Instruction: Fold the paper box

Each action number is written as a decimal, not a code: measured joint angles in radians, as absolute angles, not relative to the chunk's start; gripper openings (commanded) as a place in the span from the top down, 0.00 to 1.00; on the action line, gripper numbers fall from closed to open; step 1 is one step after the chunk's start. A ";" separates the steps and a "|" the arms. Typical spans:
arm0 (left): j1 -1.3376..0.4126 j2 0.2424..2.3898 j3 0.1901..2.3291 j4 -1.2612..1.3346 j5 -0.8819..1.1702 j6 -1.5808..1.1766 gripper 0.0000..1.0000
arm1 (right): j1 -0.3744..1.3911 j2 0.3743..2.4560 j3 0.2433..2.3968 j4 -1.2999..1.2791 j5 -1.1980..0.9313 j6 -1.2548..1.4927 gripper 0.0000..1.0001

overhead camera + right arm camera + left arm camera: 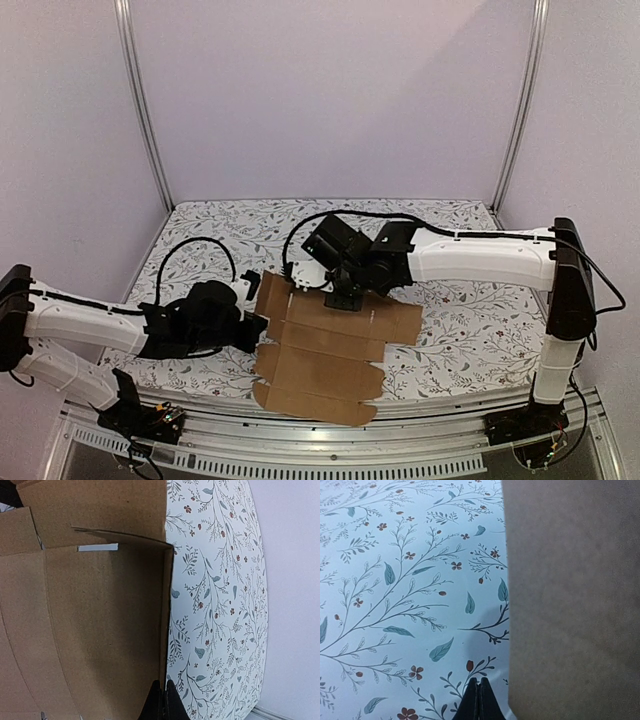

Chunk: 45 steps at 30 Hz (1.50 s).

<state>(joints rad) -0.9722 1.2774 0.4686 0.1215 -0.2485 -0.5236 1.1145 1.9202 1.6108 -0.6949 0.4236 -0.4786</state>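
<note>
You are holding your left pincer [479, 701] pressed together on nothing, just beside the left edge of the paper box [325, 355] lying mostly flat on the floral worktop [460, 340] — while your right pincer [161, 701] is pinching its upturned far flap.

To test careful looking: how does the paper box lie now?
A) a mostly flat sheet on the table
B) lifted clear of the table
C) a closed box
A: the paper box lies spread on the table, its flaps unfolded.
</note>
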 measured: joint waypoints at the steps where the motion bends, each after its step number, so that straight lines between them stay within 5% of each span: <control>1: -0.972 1.267 0.456 0.126 -0.251 -0.524 0.99 | 1.122 1.920 1.598 -0.677 0.441 -0.482 1.00; 14: -0.972 1.221 0.361 0.219 -0.243 -0.566 1.00 | 1.216 1.937 1.535 -0.523 0.630 -0.507 1.00; 30: -0.968 0.945 0.345 0.008 -0.304 -0.491 0.94 | 1.327 1.937 1.349 -0.334 0.799 -0.570 1.00; 45: -0.897 0.817 0.211 0.075 -0.109 -0.458 0.99 | 1.369 1.842 1.181 -0.162 0.814 -0.634 1.00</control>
